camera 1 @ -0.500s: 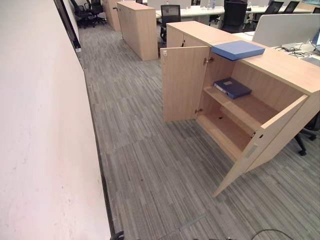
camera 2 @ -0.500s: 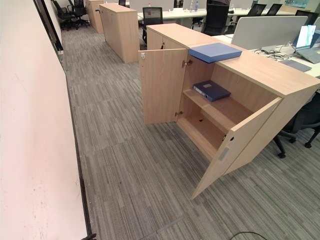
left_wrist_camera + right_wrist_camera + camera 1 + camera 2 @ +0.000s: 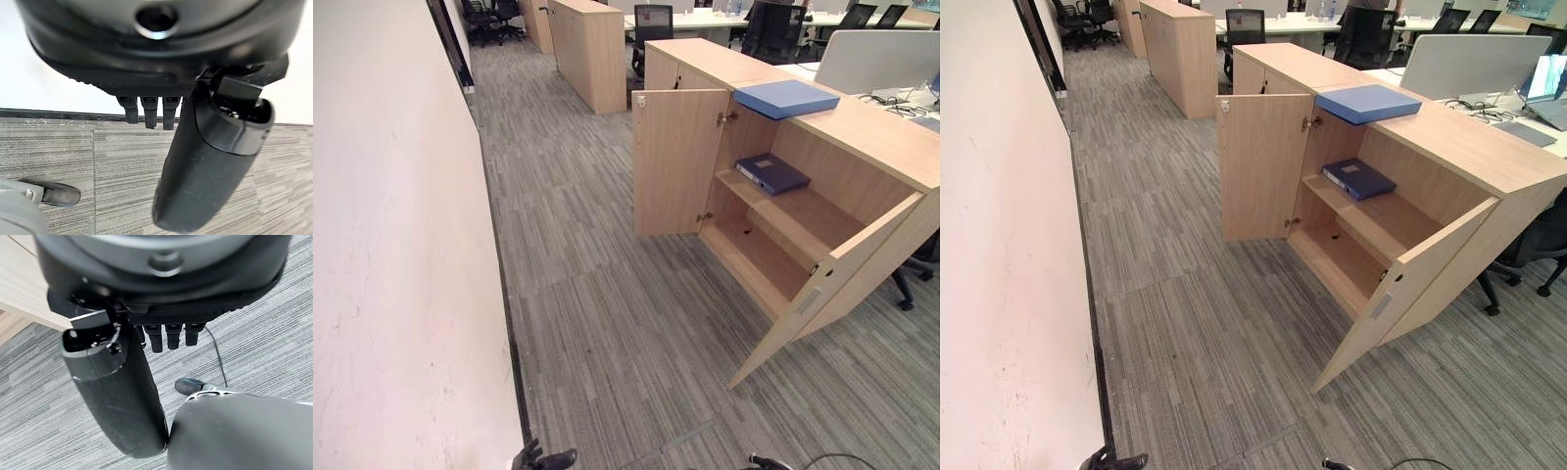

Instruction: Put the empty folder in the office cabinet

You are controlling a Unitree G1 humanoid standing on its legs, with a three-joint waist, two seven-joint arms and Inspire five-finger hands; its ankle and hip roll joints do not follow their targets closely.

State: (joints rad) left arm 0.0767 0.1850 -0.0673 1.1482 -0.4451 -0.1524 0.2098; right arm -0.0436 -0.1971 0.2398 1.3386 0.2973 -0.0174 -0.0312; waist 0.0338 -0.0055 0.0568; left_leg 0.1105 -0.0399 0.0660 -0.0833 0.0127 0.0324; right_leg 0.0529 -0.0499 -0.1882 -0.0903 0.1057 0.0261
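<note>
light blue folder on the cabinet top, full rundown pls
The light blue folder is a flat, box-like rectangular binder with a matte cover, closed and lying flat on the wooden cabinet's top. One corner juts past the top's front edge, above the open compartment. Nothing rests on it, and neither hand touches it. A darker blue folder lies on the shelf below.

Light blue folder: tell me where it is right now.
The light blue folder lies flat on top of the open cabinet, right of centre in the left eye view, above the shelf holding the dark blue binder.
</note>
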